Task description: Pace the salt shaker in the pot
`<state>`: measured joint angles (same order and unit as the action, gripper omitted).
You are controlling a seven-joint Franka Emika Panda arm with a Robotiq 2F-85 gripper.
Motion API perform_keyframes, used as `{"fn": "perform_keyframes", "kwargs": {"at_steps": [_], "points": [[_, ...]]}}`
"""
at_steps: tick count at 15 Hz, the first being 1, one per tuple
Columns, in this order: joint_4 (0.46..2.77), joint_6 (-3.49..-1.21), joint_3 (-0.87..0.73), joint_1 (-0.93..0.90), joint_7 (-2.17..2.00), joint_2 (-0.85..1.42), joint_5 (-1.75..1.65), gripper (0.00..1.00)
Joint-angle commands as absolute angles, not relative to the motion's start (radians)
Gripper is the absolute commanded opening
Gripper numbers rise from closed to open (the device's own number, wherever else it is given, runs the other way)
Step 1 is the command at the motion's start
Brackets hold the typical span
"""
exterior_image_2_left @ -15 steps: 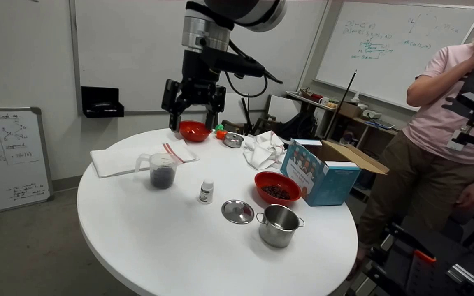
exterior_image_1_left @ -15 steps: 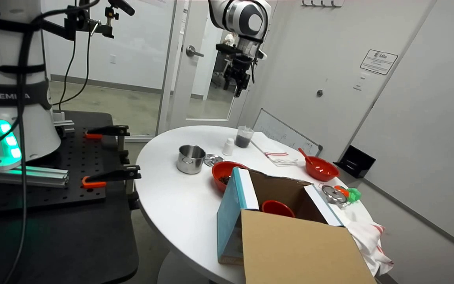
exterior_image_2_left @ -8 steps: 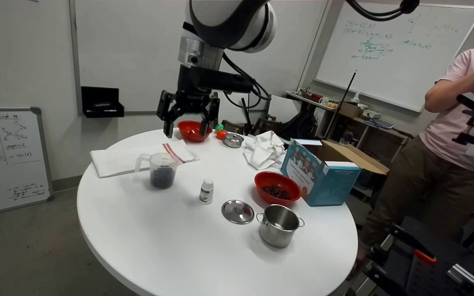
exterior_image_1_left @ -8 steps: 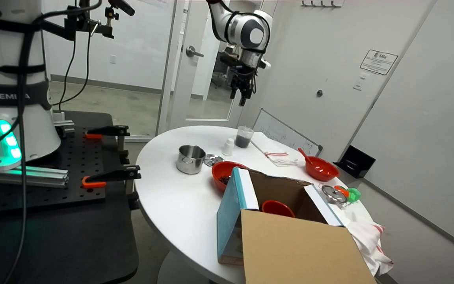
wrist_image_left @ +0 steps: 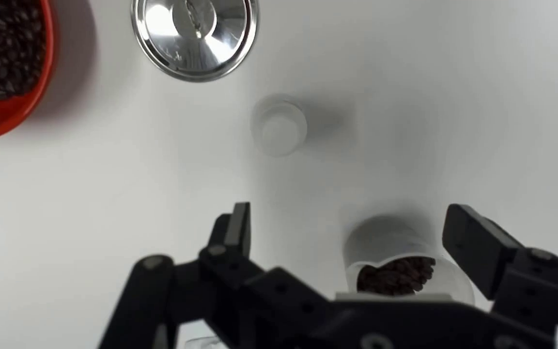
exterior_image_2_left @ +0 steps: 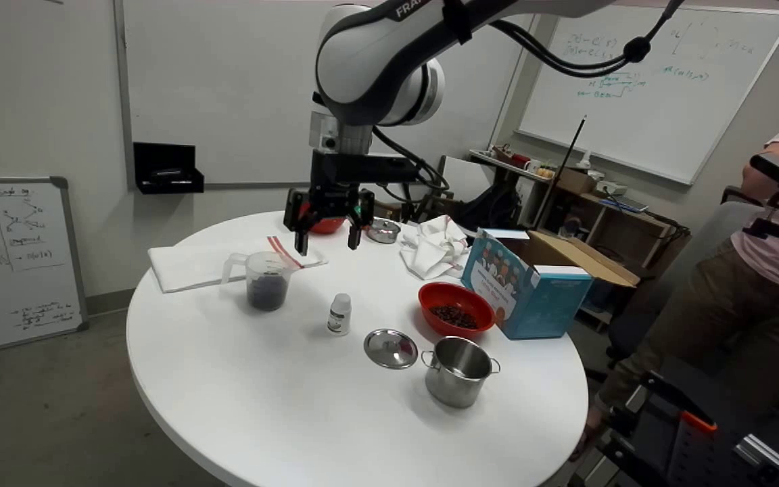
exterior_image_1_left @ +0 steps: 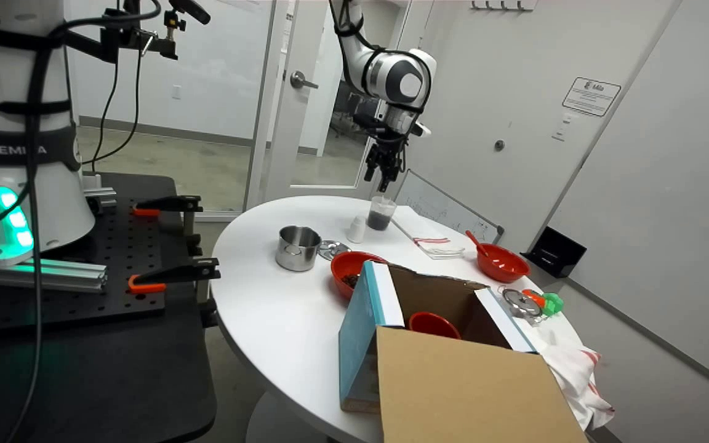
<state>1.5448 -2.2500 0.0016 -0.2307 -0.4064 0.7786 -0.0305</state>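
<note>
The salt shaker is a small white bottle standing upright on the table. It also shows in an exterior view and, from above, in the wrist view. The shiny steel pot, with small loop handles, stands uncovered on the table; it also shows in an exterior view but is out of the wrist view. My gripper points down, open and empty, above the table; it also shows in an exterior view. In the wrist view its fingers are wide apart, and the shaker lies ahead of them.
A clear measuring cup of dark beans stands near the shaker, under my fingers in the wrist view. A steel lid lies between shaker and pot. A red bowl of beans, a blue box and a folded towel stand around.
My gripper has moved down toward the table and, in the end, is closer to it. Its fingers stay open. The shaker and pot have not moved. A person at the side has shifted away.
</note>
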Motion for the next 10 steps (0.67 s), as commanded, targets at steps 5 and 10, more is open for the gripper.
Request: {"fn": "perform_keyframes", "kwargs": {"at_steps": [5,10], "points": [[1.447,-2.18,-0.001,-0.196,-0.419,0.878,0.023,1.0],[1.416,-2.154,0.005,-0.173,-0.414,0.926,0.06,1.0]]}}
